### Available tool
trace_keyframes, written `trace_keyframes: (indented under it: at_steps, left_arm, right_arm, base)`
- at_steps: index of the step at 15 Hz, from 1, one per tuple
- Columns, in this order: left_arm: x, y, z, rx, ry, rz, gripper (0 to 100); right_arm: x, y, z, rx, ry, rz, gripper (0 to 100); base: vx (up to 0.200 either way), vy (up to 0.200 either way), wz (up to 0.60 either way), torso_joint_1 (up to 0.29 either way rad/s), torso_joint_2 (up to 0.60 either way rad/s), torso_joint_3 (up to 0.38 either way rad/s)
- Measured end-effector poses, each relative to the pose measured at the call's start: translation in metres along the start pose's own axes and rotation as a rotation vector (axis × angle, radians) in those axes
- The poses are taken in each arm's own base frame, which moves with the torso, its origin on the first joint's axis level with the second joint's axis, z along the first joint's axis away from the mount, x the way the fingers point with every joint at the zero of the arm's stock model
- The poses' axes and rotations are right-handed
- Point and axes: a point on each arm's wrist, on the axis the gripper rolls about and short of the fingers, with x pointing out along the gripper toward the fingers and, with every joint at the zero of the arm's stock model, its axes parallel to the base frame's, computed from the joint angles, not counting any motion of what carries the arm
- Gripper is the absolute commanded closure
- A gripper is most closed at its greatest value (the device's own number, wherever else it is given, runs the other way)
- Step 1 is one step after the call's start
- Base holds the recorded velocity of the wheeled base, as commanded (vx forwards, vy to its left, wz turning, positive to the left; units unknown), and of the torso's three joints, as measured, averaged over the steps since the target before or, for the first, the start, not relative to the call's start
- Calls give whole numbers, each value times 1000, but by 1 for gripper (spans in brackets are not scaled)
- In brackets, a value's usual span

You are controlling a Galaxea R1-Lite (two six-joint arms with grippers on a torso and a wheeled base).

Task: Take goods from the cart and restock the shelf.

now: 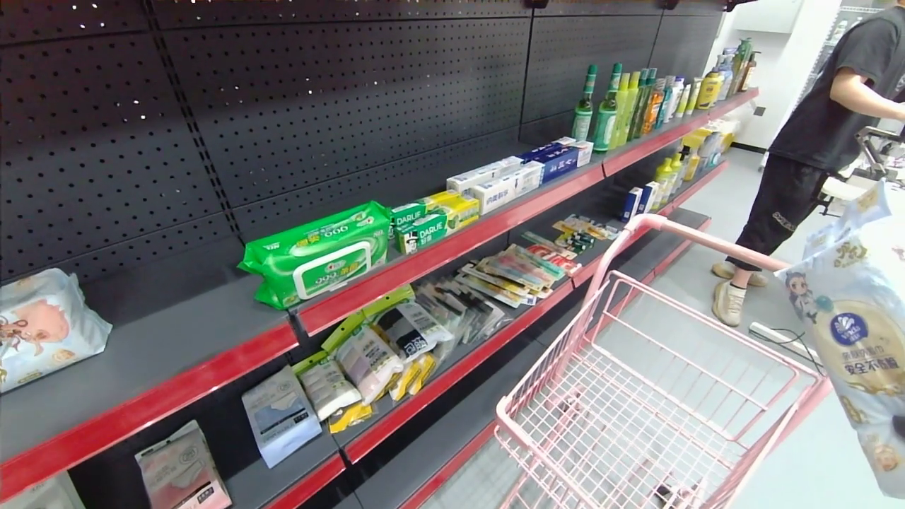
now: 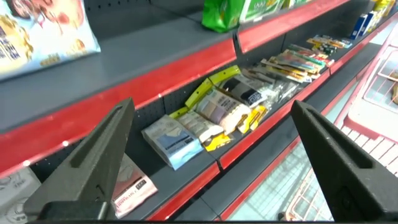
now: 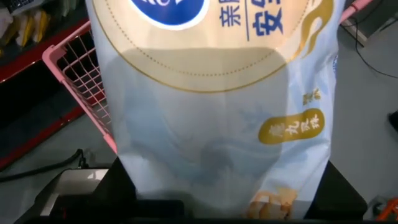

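A pale printed bag (image 3: 211, 112) sits clamped in the right gripper (image 3: 224, 199), with the pink cart (image 3: 74, 62) behind it.

One pink cart (image 1: 696, 240), one green wipes pack (image 1: 318, 254), one baby-print pack (image 1: 42, 325) and one pale blue-and-white bag (image 1: 859, 332) counted along one store shelf (image 1: 438, 254).

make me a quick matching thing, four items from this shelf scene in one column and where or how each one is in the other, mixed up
Column one
1 green wipes pack
2 pale printed bag
3 green bottles
4 left hand

Column two
a open, holding nothing
b lying flat on the upper shelf
c gripped by the right hand
d standing upright at the far end of that shelf

Pairs: 1-b, 2-c, 3-d, 4-a
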Motion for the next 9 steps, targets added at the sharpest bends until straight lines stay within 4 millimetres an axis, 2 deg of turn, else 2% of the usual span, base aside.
trace_keyframes:
  at_steps: [9]
  left_arm:
    - [0, 0, 0, 0, 0, 0, 0]
  right_arm:
    - [7, 1, -7, -9, 40, 11, 100]
  base:
    - [0, 0, 0, 165, -360, -200]
